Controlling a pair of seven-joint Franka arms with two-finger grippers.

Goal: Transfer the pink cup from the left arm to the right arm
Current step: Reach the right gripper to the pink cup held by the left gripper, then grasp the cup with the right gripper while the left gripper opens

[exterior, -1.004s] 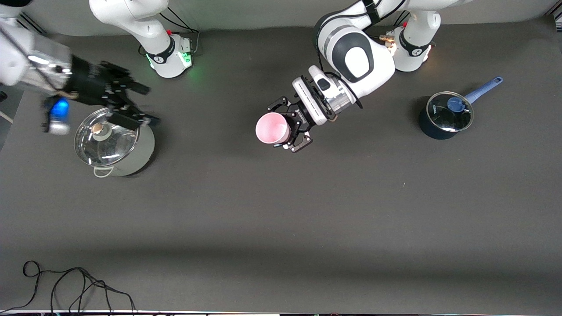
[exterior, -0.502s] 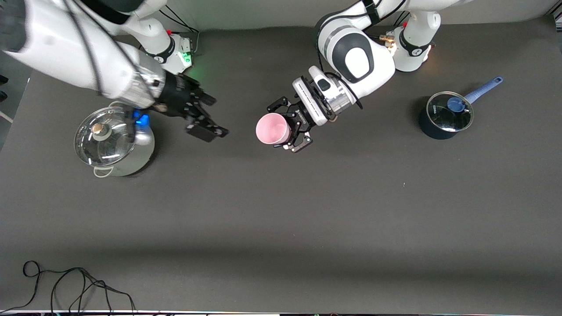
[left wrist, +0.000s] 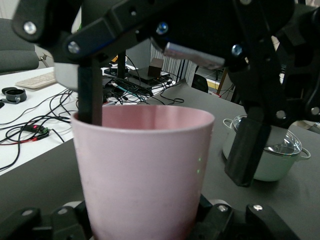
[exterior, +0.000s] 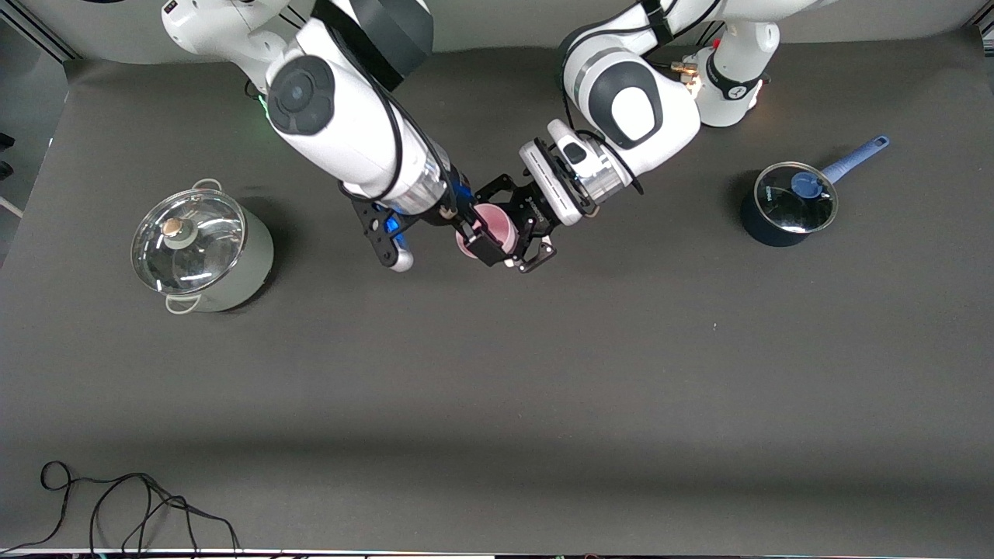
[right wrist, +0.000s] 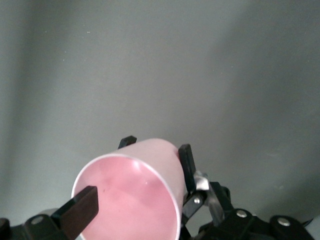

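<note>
Dark grey matting covered the desk (exterior: 543, 373), and the handover was seen just above the middle of the front view. The pink cup (exterior: 491, 225) was held clear of the surface, clamped near its base by the left end effector (exterior: 519, 227), whose claw-like links were closed around it; the cup's mouth was turned toward the right arm's end of the desk. In the left wrist view the pink cup (left wrist: 142, 170) filled the centre of the frame, with its base seated between the left end effector's black links along the lower edge.

The right end effector (exterior: 475, 233) was placed at the cup's mouth with its slim fingers spread wide and no grip made. In the left wrist view one finger (left wrist: 90, 95) was seen reaching inside the rim and the other (left wrist: 247, 150) hanging outside the cup wall, apart from it. In the right wrist view the pink cup (right wrist: 150, 195) lay in the lower centre, open end toward the camera.

A lidded steel pot (exterior: 200, 256) stood at the middle left of the front view and a small dark saucepan (exterior: 786, 203) with a blue handle at the upper right. A black cable (exterior: 132, 505) lay coiled at the lower left.
</note>
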